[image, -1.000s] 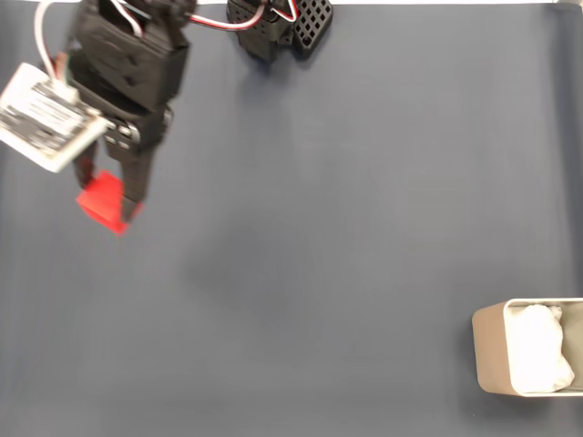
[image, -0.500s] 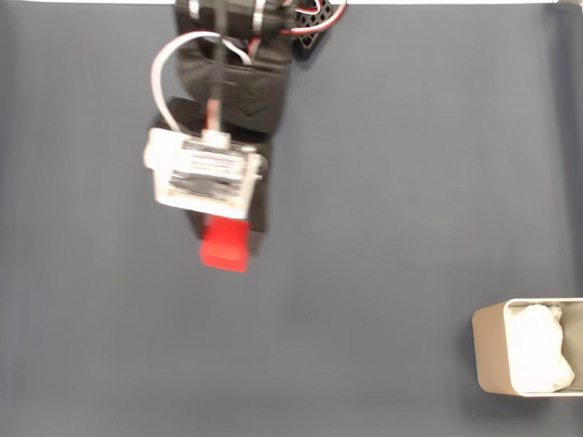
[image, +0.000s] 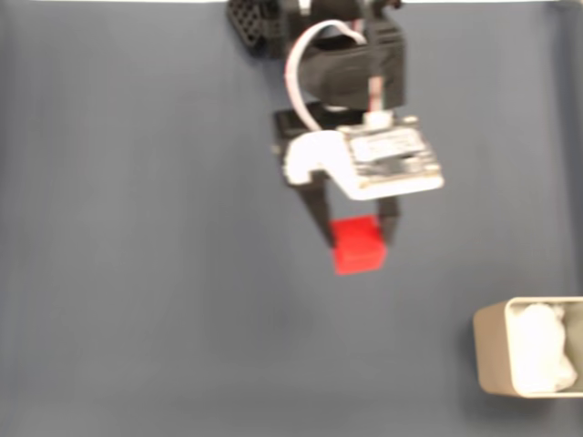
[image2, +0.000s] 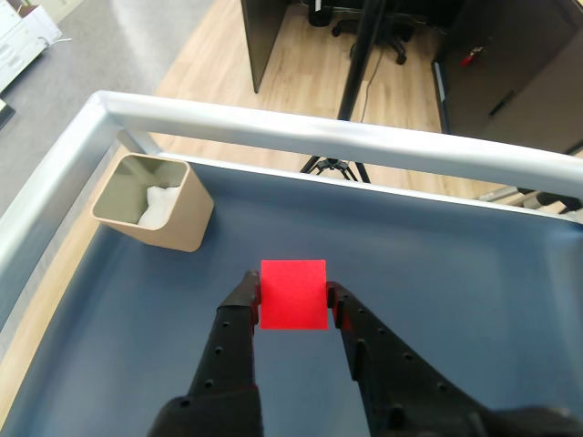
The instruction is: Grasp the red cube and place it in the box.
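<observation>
Step in hand: carrying the red cube [image2: 293, 293] toward the box [image: 492, 362], judged from the cube held clear of the bench [image: 137, 319]
Tool: the tool [image2: 293, 296] is closed to the cube's width, one dark finger pressed on each side face, nothing else in its hold
Cube place: in the fixed view it hangs near the middle of the bench, up and left of the box and well apart from it; in the wrist view the box sits farther off and to the left
How to do it well: keep the squeeze steady, swing right and nearer the lower edge as the fixed view shows it, arrive over the opening with the cube above the rim, then let go only when centred
Risk: a cube held by two flat faces could twist or slip if jolted
Cube: small, bright red, matte, sharp-edged
Box: beige, rounded corners, thin pale rim, white wrinkled lining inside
Bench surface: dark blue-grey, cloth-like, edged by a pale metal rail [image2: 319, 132]
</observation>
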You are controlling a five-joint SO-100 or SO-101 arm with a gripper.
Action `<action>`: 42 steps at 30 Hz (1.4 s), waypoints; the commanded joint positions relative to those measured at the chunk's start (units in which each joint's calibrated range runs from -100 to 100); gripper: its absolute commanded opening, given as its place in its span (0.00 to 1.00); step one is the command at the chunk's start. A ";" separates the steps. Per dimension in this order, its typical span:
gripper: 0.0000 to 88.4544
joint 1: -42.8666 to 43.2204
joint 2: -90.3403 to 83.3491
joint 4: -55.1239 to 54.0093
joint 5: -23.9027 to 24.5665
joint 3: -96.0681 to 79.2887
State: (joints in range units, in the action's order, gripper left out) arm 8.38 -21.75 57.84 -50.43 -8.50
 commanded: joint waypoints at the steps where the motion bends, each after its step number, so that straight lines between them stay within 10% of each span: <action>1: 0.00 2.98 1.04 -2.59 -0.10 4.76; 42: 0.00 16.26 38.65 -3.82 -2.64 51.75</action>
State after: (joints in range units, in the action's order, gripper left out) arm 24.04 16.37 54.65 -52.33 36.98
